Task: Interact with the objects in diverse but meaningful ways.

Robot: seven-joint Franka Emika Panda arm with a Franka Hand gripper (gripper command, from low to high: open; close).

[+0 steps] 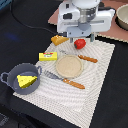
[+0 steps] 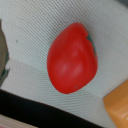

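Red fruit [image 1: 80, 43], one, right under your gripper [image 1: 81, 36]; one loaf [image 1: 59, 40] beside it. Finger spread: cannot tell.

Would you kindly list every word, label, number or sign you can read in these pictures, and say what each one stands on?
No text can be read in either view.
The yellow box carries red marks on its top face, but they are too small and blurred to read as letters.
The red fruit, the cheese wedge in the grey pot, and the striped mat show no print.
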